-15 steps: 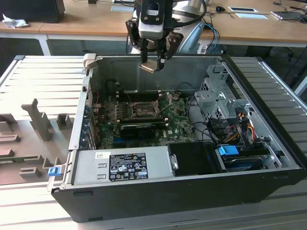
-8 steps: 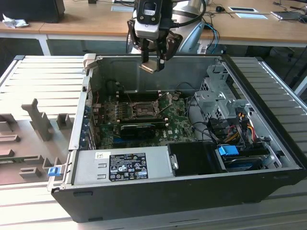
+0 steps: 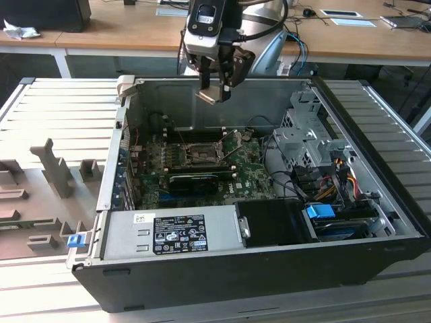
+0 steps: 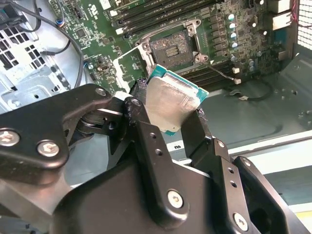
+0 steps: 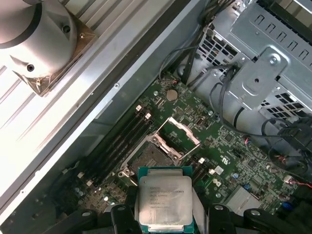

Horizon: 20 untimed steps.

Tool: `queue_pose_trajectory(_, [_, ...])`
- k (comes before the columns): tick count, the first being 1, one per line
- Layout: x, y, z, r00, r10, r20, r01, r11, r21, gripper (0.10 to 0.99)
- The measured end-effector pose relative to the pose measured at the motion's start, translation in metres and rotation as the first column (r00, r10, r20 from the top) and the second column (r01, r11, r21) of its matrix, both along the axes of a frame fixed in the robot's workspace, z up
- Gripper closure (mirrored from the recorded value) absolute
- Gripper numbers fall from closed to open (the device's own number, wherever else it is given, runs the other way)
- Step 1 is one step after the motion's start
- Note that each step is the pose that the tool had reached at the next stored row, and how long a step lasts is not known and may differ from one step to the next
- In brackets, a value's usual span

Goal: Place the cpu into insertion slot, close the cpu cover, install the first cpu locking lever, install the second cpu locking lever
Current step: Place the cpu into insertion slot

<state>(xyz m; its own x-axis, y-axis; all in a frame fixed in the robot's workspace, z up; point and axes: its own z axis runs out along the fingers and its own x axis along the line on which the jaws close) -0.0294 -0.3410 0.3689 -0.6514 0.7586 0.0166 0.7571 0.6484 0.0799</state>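
1. Exterior view: soft, even room light from overhead, no hard shadows. The slatted table (image 3: 60,108) reads pale & bright; inside the case (image 3: 269,269) it is noticeably dimmer.
2. Second wrist view: the cpu (image 4: 170,97) lid shows a soft grey sheen w/ darker patches. The black gripper (image 4: 168,109) is nearly flat dark (only the screw heads glint).
3. First wrist view: table slats are washed pale. The circuit board (image 5: 229,146) is in shade beside the case wall, the cpu lid evenly lit.

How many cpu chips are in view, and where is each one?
1. The cpu is clamped in the gripper, above the motherboard, near the empty insertion slot. Others could lie hidden in the computer case.
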Motion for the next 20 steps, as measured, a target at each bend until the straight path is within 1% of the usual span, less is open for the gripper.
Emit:
queue_pose_trajectory(3, [0.0000,0.0000,-0.0040,1.0000,0.000,0.0000,0.000,1.0000,0.000,0.557])
queue_pose_trajectory(6, [0.0000,0.0000,-0.0049,0.9999,-0.014,0.0001,0.014,0.9999,-0.003,0.557])
queue_pose_trajectory(12, [0.0000,0.0000,-0.0063,0.9966,-0.082,0.0005,0.082,0.9966,-0.012,0.557])
queue_pose_trajectory(14, [0.0000,0.0000,-0.0070,0.9936,-0.113,0.0005,0.113,0.9936,-0.012,0.557])
queue_pose_trajectory(15, [0.0000,0.0000,-0.0075,0.9902,-0.140,0.0004,0.140,0.9901,-0.012,0.557])
queue_pose_trajectory(19, [0.0000,0.0000,-0.0085,0.9796,-0.201,0.0005,0.201,0.9795,-0.013,0.557])
queue_pose_trajectory(20, [0.0000,0.0000,-0.0088,0.9740,-0.227,0.0005,0.227,0.9739,-0.013,0.557])
